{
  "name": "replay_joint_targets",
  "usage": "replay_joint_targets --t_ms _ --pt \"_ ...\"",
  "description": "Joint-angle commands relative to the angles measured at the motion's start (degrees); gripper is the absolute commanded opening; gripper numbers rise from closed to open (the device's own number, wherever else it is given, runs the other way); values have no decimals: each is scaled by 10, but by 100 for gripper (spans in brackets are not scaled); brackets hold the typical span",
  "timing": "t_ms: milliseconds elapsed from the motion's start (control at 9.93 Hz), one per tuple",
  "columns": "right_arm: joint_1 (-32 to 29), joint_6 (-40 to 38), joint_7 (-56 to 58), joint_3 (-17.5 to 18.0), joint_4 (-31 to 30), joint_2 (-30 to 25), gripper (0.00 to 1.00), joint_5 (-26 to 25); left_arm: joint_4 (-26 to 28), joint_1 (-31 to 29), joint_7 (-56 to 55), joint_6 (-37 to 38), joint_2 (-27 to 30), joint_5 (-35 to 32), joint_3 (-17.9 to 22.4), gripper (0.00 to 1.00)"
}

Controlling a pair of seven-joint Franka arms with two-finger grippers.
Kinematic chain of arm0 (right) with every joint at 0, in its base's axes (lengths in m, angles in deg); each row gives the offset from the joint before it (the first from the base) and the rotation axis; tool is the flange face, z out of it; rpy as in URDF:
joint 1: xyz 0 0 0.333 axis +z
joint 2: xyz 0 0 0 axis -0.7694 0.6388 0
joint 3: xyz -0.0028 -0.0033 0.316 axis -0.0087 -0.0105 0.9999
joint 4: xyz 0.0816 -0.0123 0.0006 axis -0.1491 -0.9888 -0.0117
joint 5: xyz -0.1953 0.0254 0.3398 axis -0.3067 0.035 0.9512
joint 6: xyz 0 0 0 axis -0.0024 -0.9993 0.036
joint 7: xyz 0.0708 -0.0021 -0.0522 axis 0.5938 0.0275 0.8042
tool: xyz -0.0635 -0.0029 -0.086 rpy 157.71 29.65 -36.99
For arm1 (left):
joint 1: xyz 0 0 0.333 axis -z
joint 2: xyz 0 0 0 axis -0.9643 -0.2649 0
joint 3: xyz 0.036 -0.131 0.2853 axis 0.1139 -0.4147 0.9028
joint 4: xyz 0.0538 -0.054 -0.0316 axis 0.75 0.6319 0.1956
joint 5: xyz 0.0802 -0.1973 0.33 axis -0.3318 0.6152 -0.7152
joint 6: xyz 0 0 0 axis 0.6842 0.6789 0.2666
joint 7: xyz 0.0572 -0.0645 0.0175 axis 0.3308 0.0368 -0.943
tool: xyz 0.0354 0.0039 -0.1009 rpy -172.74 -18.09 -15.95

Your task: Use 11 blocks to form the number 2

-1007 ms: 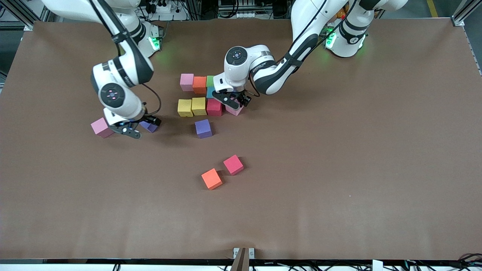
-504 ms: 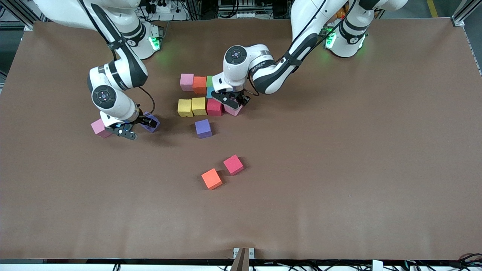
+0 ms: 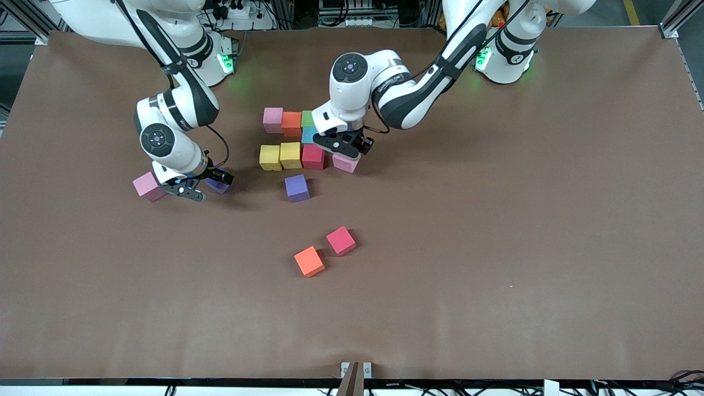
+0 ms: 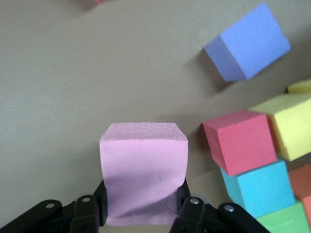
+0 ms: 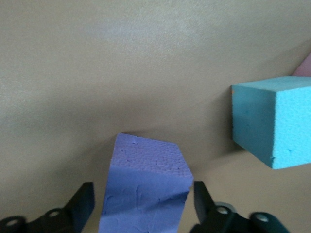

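Lifted pale pink block [image 4: 143, 174] pinched in left jaws, right jaws straddling half-hidden purple block [image 5: 145, 194].

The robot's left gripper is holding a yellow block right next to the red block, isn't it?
Not quite. The block in the left gripper is pale pink, not yellow. The left wrist view shows the fingers pinching its sides, and it does sit right next to the red block.
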Motion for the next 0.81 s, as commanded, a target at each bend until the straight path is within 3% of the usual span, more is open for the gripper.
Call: replay_joint_targets --t_ms 0,403,705 --pt "-13 30 -8 8 -17 -2 0 3 -61 8 -93 22 -2 9 0 6" --pt "29 31 50 16 11 -2 0 2 -209 34 -171 48 -100 8 3 3" --pt "95 26 65 15 52 7 0 1 -271 92 -255 47 -137 11 61 0"
